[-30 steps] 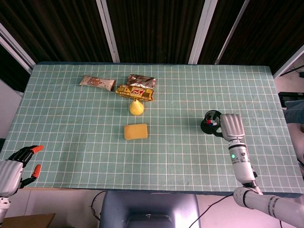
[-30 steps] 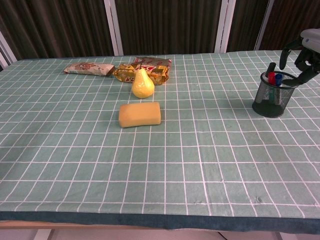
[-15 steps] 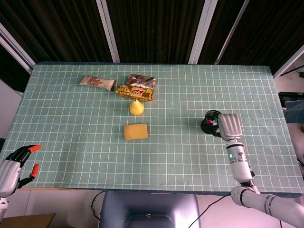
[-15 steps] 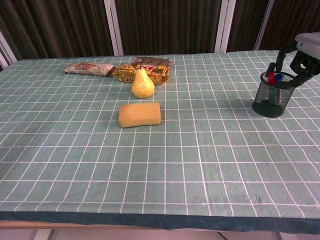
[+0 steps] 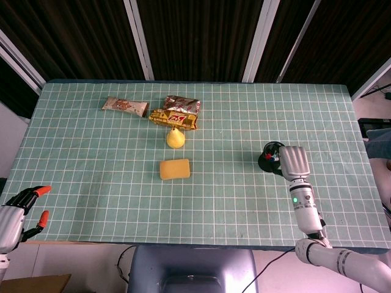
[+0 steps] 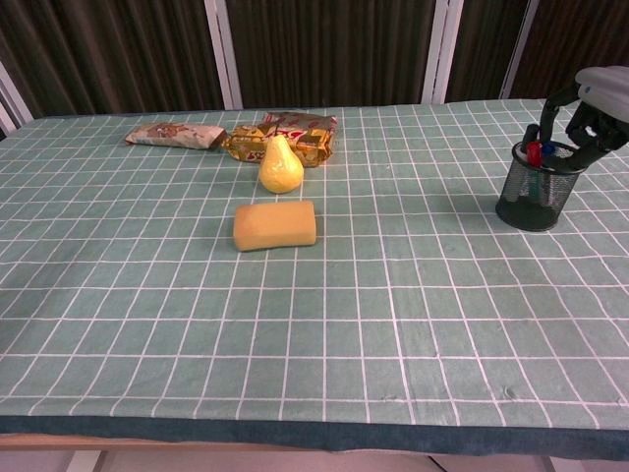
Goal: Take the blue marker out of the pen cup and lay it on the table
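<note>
while the blue marker [image 6: 546, 150] stands in the pen cup [image 6: 532, 187], the right hand [image 6: 593, 113] grips it, fingers nearly closed.

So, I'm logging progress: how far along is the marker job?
Early. Done: the right hand has reached the pen cup. In hand: its fingers are around the blue marker, still in the cup. Left: lift it out and lay it on the table.

Black wire-mesh metal pen cup [image 6: 536, 193]

No wording can be read with certainty; the gold snack packet [image 5: 174, 117] beside the pear [image 5: 175, 138] bears only blurred red lettering.
</note>
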